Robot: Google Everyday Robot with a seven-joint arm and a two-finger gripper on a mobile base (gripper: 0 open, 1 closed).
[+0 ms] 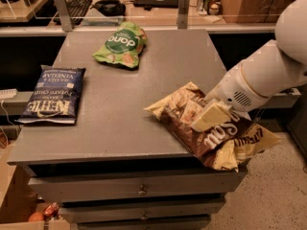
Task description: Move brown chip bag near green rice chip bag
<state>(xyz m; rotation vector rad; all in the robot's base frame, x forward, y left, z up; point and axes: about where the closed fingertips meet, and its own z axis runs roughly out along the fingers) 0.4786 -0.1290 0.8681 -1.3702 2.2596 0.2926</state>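
The brown chip bag (pixel 211 128) lies at the table's front right corner, with its right end hanging over the edge. The green rice chip bag (pixel 120 44) lies at the back of the table, left of centre, far from the brown bag. My gripper (pixel 209 116) comes in from the right on the white arm (pixel 268 75) and rests down on the middle of the brown bag. The bag lies flat on the table.
A dark blue chip bag (pixel 53 95) lies at the table's left edge. The grey table (pixel 120 123) has drawers below its front. A shelf with a keyboard (pixel 76 4) and two metal posts stands behind the table.
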